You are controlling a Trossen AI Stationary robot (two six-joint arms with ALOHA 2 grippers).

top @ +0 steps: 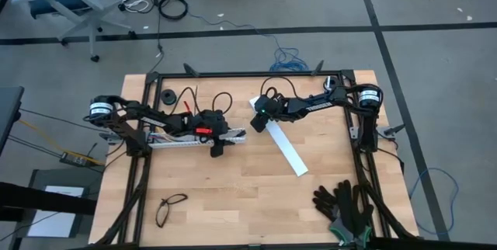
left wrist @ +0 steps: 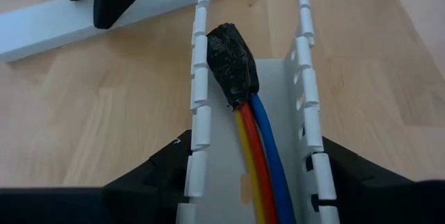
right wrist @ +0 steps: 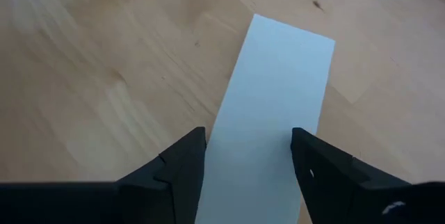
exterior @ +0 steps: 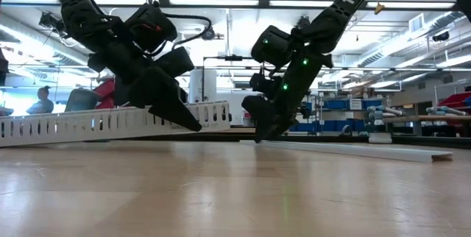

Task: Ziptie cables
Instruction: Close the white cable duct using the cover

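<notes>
On the worktop (top: 233, 196), left of centre, a slotted white rail (top: 194, 142) lies lengthwise, open side up. Cables (left wrist: 259, 147) sit inside its channel: yellow, orange/red and blue strands side by side, bound at one end by a lump of black tape (left wrist: 231, 62) between the slotted walls. Left gripper (left wrist: 254, 182) straddles this rail near its right end; jaws stand outside both walls, set about a rail's width apart, right against the walls. Whether they truly clamp it, cannot tell from the wrist view. In the low view the rail's near end looks raised off the wood under that gripper (exterior: 180, 115).

Right gripper (right wrist: 247, 161) is tipped down over the upper end of a flat white strip (top: 281, 143), which lies diagonally at centre-right of the worktop. Jaws part-open, one finger (right wrist: 177, 165) on each side of the strip, close beside its edges; grip not confirmed. Tip looks to be at the wood in the low view (exterior: 259, 135).

Elsewhere: eyeglasses (top: 170, 207) near the front left edge, black gloves (top: 345, 207) at the front right corner. A person (exterior: 40, 98) sits far back in the room
</notes>
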